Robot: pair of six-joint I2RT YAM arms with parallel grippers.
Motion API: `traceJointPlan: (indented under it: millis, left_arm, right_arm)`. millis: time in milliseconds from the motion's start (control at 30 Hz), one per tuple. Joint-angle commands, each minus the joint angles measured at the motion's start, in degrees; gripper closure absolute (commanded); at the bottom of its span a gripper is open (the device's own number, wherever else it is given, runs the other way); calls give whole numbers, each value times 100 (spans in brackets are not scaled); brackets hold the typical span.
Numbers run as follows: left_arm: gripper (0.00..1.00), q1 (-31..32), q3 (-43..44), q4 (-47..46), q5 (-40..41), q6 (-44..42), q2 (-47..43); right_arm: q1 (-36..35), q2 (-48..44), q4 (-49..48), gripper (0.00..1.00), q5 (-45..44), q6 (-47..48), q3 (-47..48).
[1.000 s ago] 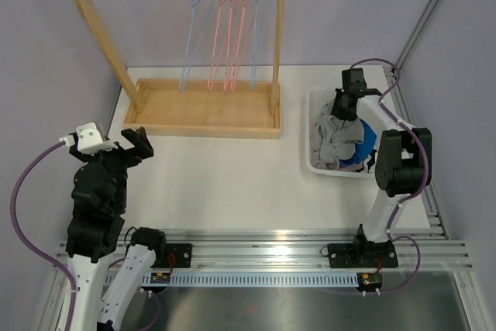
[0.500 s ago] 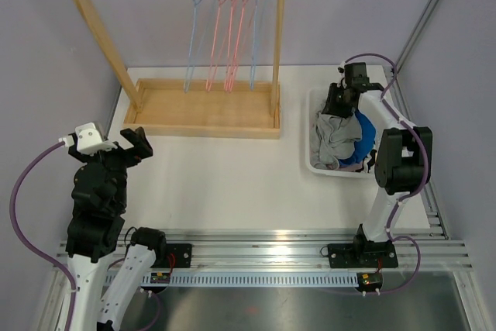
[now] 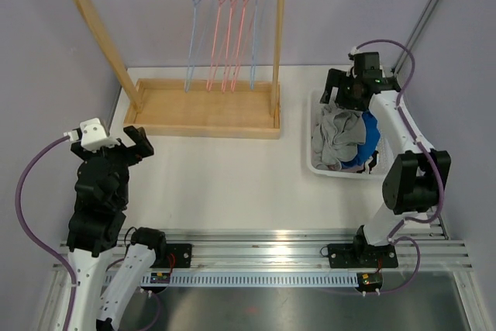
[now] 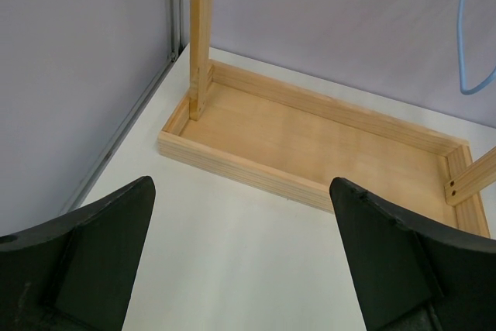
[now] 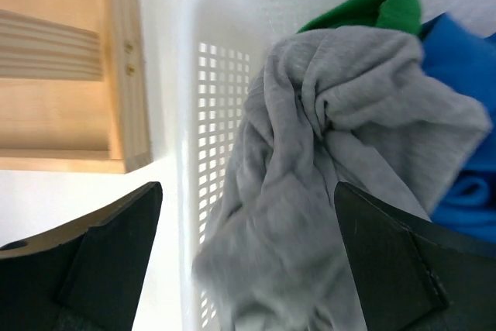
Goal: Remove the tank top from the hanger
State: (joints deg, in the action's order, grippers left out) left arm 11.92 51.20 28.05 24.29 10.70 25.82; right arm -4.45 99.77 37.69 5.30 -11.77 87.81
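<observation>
R gripper (image 3: 353,89) hangs over the far end of the white basket (image 3: 313,162). Its fingers are spread wide w/ nothing pinched btw them. In the wrist view the grey tank top (image 5: 310,153) lies bunched below, apparently clear of both fingers. The top sits inside the basket, over blue cloth (image 3: 371,134) and a bit of green cloth (image 5: 381,7), one fold against the perforated wall. L gripper (image 3: 130,143) is also wide apart and empty, above the table near the left end of the wooden rack (image 3: 203,119). Blue & pink hangers (image 3: 225,32) hang on its rail.
</observation>
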Motion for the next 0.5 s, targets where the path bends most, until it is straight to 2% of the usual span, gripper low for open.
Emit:
traceJointPlan:
  millis: [0, 200, 333, 467]
  left_arm:
    - [1, 12, 355, 24, 50, -112, 159]
    - [1, 12, 952, 718, -364, -33, 616]
    - [1, 21, 1444, 1525, -504, 2, 968]
    - [1, 21, 1893, 2140, -671, -85, 1126]
  right_arm:
    - [23, -1105, 300, 1, -266, 87, 439]
    - [-82, -2266, 606, 0, -108, 157, 360]
    - [-529, -3041, 1099, 1, -335, 228, 175]
    - [-671, -3893, 1530, 0, -697, 149, -44]
